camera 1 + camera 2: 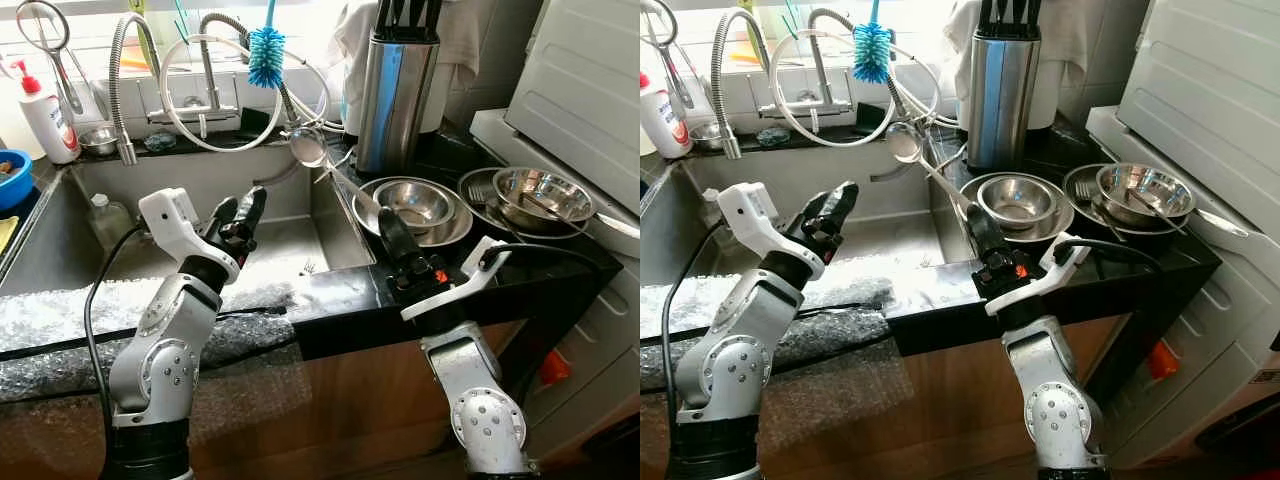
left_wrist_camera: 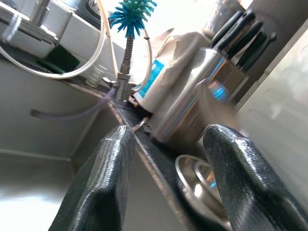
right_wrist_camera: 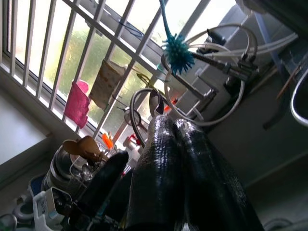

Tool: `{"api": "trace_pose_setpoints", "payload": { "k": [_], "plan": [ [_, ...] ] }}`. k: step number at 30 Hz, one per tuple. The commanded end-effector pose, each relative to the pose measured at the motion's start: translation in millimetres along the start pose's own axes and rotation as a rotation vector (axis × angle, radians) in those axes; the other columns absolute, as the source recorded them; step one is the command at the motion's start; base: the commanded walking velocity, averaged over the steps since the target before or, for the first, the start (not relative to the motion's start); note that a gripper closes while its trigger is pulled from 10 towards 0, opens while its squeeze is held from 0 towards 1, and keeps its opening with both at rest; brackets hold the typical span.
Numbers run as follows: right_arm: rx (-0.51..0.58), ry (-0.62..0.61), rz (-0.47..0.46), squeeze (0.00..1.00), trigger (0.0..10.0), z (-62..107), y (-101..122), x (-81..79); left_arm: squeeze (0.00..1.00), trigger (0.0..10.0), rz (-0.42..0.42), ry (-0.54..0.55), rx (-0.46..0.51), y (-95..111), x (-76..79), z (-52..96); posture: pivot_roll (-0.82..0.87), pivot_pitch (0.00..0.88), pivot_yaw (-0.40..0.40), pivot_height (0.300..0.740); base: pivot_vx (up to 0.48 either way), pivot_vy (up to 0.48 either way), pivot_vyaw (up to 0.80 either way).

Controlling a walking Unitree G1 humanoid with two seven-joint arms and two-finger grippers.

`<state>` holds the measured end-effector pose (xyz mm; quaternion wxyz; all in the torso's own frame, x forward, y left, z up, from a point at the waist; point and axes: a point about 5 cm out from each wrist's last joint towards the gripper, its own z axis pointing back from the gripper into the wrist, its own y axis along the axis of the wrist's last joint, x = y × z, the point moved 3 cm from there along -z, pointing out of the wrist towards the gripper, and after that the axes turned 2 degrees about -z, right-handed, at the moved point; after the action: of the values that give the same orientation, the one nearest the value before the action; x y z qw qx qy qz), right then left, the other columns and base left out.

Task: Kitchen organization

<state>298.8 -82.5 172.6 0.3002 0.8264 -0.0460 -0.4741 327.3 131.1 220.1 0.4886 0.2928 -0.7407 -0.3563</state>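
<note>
Reaching in, the right hand [image 1: 388,228], fingers closed on the ladle's handle, hovers at the worktop's front edge just before the nested steel bowls [image 1: 415,205]; the left hand [image 1: 238,215] hangs parted over the sink [image 1: 60,235]. Next it likely brings the ladle over the sink towards the left hand

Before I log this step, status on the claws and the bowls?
Left claw open, over the sink. Right claw shut on the ladle's handle, at the nested steel bowls. Ladle is held up by that claw.
</note>
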Motion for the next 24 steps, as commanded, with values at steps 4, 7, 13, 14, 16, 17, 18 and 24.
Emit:
{"api": "trace_pose_setpoints", "payload": {
  "k": [4, 7, 13, 14, 16, 17, 18, 24],
  "plan": [
    [-0.032, -0.02, -0.079, 0.0, 10.0, -2.5, -14.5, -0.7, 0.09, 10.0, 0.028, -0.085, 0.019, 9.4, 18.9, -2.5, -0.12, 0.0, -0.017, 0.74, 0.0, 0.0, 0.0],
    [-0.048, -0.002, -0.081, 0.0, 10.0, -4.3, -15.5, -4.8, 1.0, 10.0, 0.026, -0.107, -0.003, 5.3, 22.9, -1.0, -0.13, 0.0, -0.015, 0.74, 0.0, 0.0, 0.0],
    [-0.056, 0.02, -0.066, 0.0, 10.0, -6.4, -14.9, -9.7, 0.0, 10.0, 0.026, -0.109, -0.038, -1.1, 25.8, -0.9, -0.13, 0.0, -0.015, 0.74, 0.0, 0.0, 0.0],
    [-0.057, 0.045, -0.072, 0.0, 10.0, -8.1, -14.5, -14.6, 0.0, 10.0, 0.03, -0.109, -0.055, -4.3, 26.6, -0.3, -0.13, 0.0, -0.015, 0.74, 0.0, 0.0, 0.0],
    [-0.059, 0.064, -0.073, 0.0, 10.0, -9.9, -14.2, -18.9, 0.0, 10.0, 0.032, -0.109, -0.065, -5.9, 27.2, 0.2, -0.13, 0.0, -0.014, 0.74, 0.0, 0.0, 0.0],
    [-0.06, 0.066, -0.072, 0.0, 10.0, -10.1, -14.2, -19.4, 0.0, 10.0, 0.031, -0.109, -0.066, -6.0, 27.4, 0.3, -0.13, 0.0, -0.014, 0.74, 0.0, 0.0, 0.0],
    [-0.065, 0.075, -0.074, 0.0, 10.0, -10.8, -14.5, -21.0, 0.0, 10.0, 0.035, -0.11, -0.068, -6.5, 28.0, 0.5, -0.13, 0.0, -0.015, 0.74, 0.0, 0.0, 0.0],
    [-0.084, 0.118, -0.076, 0.0, 10.0, -11.3, -17.3, -28.4, 0.0, 10.0, 0.044, -0.111, -0.073, -8.6, 30.0, 0.8, -0.13, 0.0, -0.012, 0.74, 0.0, 0.0, 0.0]
  ]
}}
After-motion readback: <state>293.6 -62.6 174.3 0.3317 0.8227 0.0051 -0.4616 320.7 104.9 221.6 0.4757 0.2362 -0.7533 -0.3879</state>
